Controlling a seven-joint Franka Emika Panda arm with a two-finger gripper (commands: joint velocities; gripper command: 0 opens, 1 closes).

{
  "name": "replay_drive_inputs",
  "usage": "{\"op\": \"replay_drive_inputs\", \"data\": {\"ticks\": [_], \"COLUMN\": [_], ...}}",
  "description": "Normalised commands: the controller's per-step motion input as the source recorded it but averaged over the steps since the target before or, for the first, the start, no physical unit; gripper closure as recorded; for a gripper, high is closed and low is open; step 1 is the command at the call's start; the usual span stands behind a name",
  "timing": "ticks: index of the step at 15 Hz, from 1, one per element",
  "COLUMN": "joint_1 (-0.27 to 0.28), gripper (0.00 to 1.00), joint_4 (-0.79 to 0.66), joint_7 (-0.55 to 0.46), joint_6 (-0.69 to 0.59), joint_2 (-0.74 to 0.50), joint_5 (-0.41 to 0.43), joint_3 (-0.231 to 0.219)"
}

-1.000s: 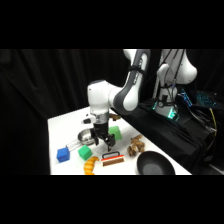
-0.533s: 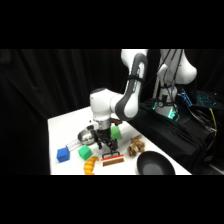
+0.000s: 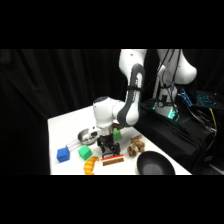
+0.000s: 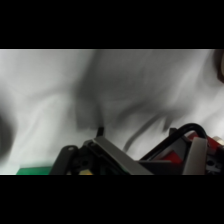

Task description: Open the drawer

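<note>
jaws (image 3: 108, 148) down at drawer (image 3: 113, 160) handle, fully open | drawer sitting at surface (image 3: 65, 127) front edge, beside croissant (image 3: 90, 165) | risk: light, unanchored drawer sliding or tipping instead of opening, nudging croissant

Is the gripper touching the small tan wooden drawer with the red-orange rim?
Cannot tell. In the side view the gripper is down at the handle of the small tan wooden drawer with the red-orange rim, hiding any contact or gap; the wrist view doesn't settle it.

Red-rimmed drawer (image 3: 113, 160), blue cube (image 3: 62, 154), green cube (image 3: 84, 152).
</note>
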Motion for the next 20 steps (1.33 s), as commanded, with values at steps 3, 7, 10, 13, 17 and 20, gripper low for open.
{"op": "replay_drive_inputs", "data": {"ticks": [3, 7, 10, 13, 17, 20], "joint_1": [-0.174, -0.235, -0.266, -0.261, -0.22, -0.161], "gripper": [0.0, 0.0, 0.0, 0.0, 0.0, 0.0], "joint_4": [0.0, -0.06, -0.11, -0.11, -0.13, -0.17], "joint_7": [-0.01, -0.08, -0.15, -0.2, -0.21, -0.12], "joint_6": [0.12, 0.12, 0.11, 0.08, 0.02, -0.27], "joint_2": [-0.03, -0.09, -0.11, -0.14, -0.2, -0.36], "joint_5": [-0.184, -0.173, -0.144, -0.106, -0.058, 0.048], "joint_3": [0.088, 0.053, 0.041, 0.052, 0.074, 0.115]}}
